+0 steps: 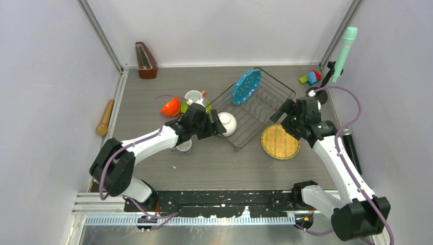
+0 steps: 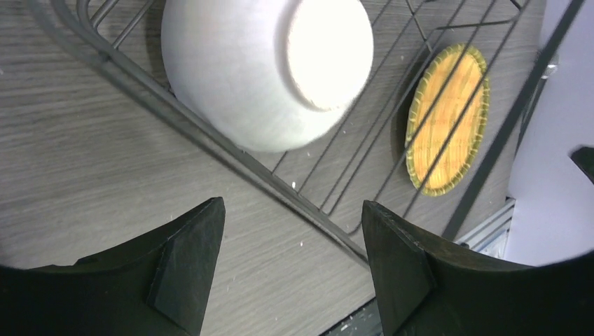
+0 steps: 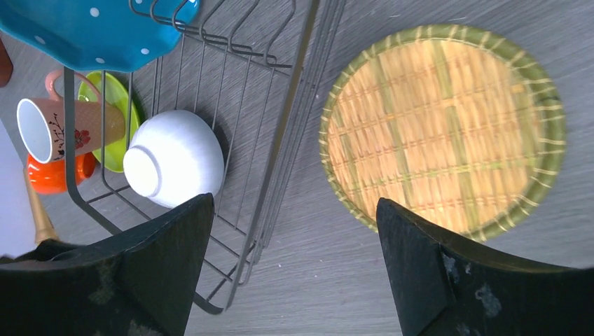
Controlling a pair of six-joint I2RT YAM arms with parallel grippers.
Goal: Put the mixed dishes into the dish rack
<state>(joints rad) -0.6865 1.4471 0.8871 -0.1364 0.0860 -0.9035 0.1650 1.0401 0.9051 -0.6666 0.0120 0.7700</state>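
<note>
Two grippers stood wide open, each with nothing between its jaws. The left gripper (image 2: pixel 291 227) hovered over bare table, just outside the dish rack (image 2: pixel 231 157). Straight ahead of its fingertips, just inside the rack's rim wire, lay the white bowl (image 2: pixel 245 77), tipped so its foot ring faced the wrist camera. Behind that gripper, on the table outside the rack, sat the pink mug (image 3: pixel 70 129) lying on the small lime-green plate (image 3: pixel 115 91), with the small orange bowl (image 1: pixel 171 107) beside them. The small pale mug (image 1: pixel 184 146) stood partly under the left arm.

The right gripper (image 3: pixel 293 210) hung above the rack's opposite edge, a round woven mat (image 3: pixel 441 129) to its right. Farther ahead, the blue white-dotted plate (image 3: pixel 91 28) stood on edge among the dividers.
</note>
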